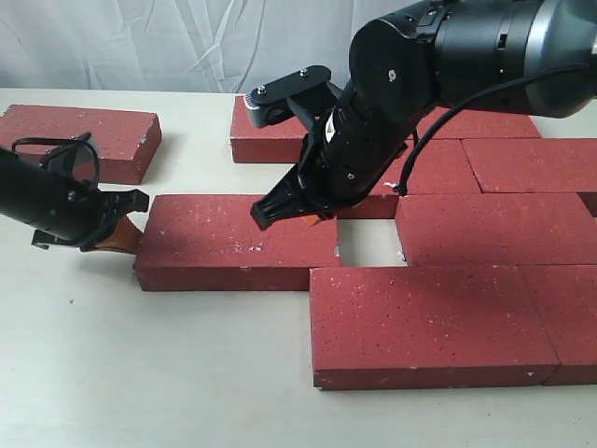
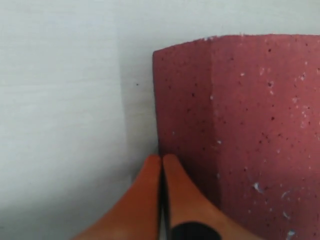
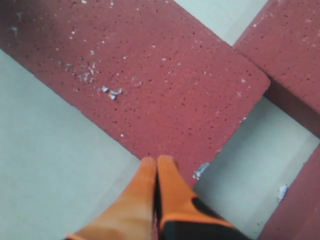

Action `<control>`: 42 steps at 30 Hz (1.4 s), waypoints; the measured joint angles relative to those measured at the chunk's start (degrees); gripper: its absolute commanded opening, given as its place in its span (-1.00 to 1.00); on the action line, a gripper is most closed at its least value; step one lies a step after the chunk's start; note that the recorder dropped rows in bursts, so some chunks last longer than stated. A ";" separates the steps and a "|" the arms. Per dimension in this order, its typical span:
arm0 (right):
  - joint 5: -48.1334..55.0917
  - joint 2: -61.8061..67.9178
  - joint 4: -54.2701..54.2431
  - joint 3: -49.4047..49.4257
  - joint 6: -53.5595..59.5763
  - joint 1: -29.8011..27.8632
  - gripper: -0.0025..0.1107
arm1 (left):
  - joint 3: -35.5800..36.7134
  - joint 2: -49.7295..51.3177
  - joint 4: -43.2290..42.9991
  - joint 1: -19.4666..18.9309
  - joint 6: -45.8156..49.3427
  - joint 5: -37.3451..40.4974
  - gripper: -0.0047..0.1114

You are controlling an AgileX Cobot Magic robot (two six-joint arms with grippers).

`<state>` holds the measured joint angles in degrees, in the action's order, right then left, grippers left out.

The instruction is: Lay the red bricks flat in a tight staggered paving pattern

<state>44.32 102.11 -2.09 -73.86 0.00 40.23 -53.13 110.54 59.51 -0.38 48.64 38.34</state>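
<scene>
Several dark red bricks lie flat on the table. One brick (image 1: 233, 243) (image 2: 240, 125) (image 3: 150, 75) sits left of the packed group, with a small gap (image 1: 368, 241) between its right end and a neighbour (image 1: 490, 229). My left gripper (image 1: 131, 238) (image 2: 161, 159) is shut and empty, its orange tips against that brick's left end. My right gripper (image 1: 312, 219) (image 3: 157, 162) is also shut and empty, its tips well above the brick's near edge by the right corner. A front brick (image 1: 429, 322) lies below the gap.
A lone brick (image 1: 79, 140) lies at the far left back. Another brick (image 1: 270, 135) lies at the back centre, partly hidden by my right arm. More bricks (image 1: 532, 163) fill the right side. Bare table (image 1: 140, 373) spreads across the front left.
</scene>
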 measured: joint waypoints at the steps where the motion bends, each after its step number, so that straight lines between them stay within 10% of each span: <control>1: 0.00 0.00 0.00 0.00 0.00 0.00 -0.97 | 0.00 0.00 0.00 0.28 0.00 0.00 -0.92; 42: -0.23 0.00 0.22 0.00 0.00 0.00 -0.97 | -3.77 -4.76 -26.44 4.51 -23.07 -7.78 -0.92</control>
<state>44.09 102.11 -1.87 -73.86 0.00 40.23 -56.90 105.78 33.07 4.13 25.57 30.56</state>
